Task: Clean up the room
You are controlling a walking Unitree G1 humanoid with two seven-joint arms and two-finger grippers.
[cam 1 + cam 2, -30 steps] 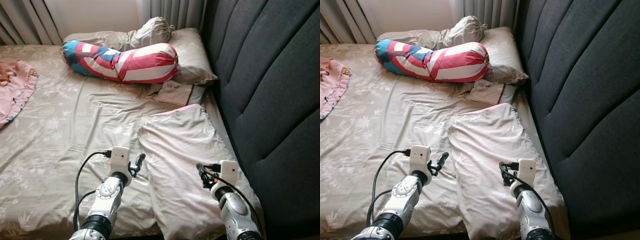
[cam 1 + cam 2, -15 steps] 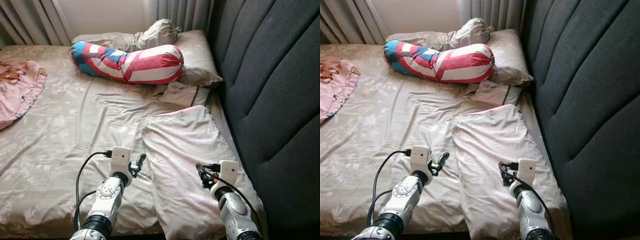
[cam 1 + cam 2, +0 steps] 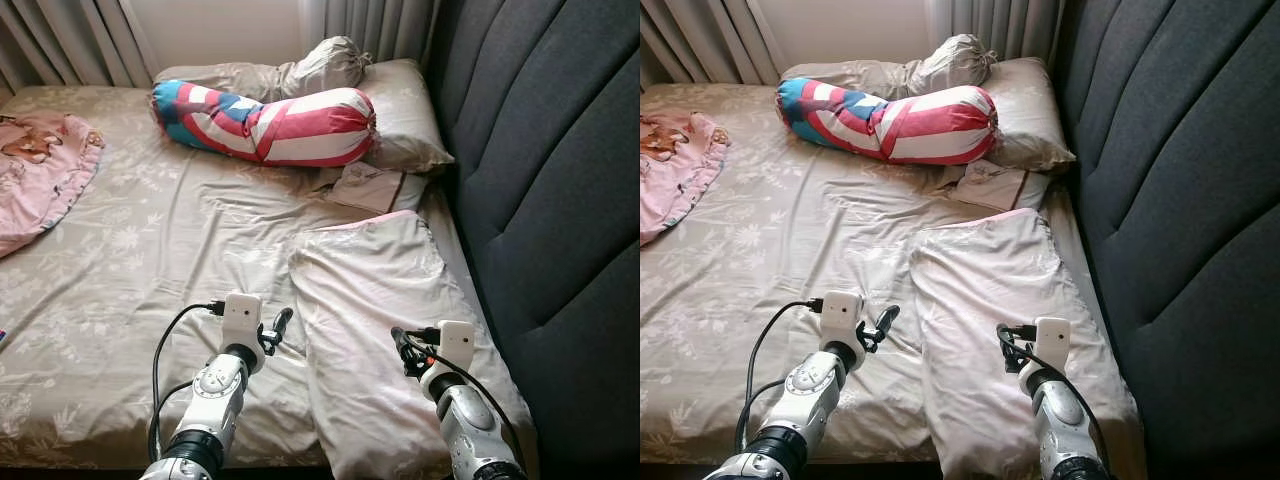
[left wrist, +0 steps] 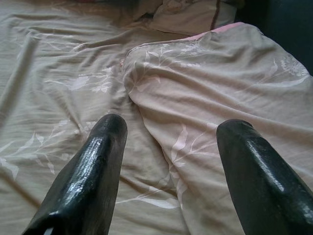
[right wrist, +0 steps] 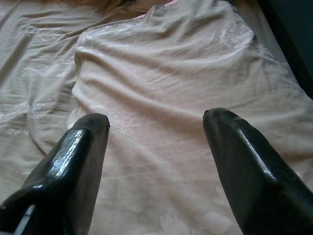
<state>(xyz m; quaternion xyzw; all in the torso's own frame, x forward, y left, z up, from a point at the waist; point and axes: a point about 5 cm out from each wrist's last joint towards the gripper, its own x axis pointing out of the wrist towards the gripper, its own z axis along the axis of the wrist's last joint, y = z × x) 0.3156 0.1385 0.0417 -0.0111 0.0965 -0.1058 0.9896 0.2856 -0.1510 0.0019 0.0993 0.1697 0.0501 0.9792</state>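
Both the left gripper [image 4: 166,161] and right gripper [image 5: 156,161], spread wide and empty, hang well clear of the bedsheet [image 3: 150,230] and the lower-centre blanket [image 3: 390,320].

My bed [image 3: 150,250] carries a flat beige blanket, a striped bolster [image 3: 270,125], a pillow [image 3: 400,115] and a pink blanket [image 3: 45,175].

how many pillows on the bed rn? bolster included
3: a beige bolster with a tied end at the far side of the bed, a striped bolster in front of it, and a beige pillow behind it. The bunched bedding beyond may hide more.
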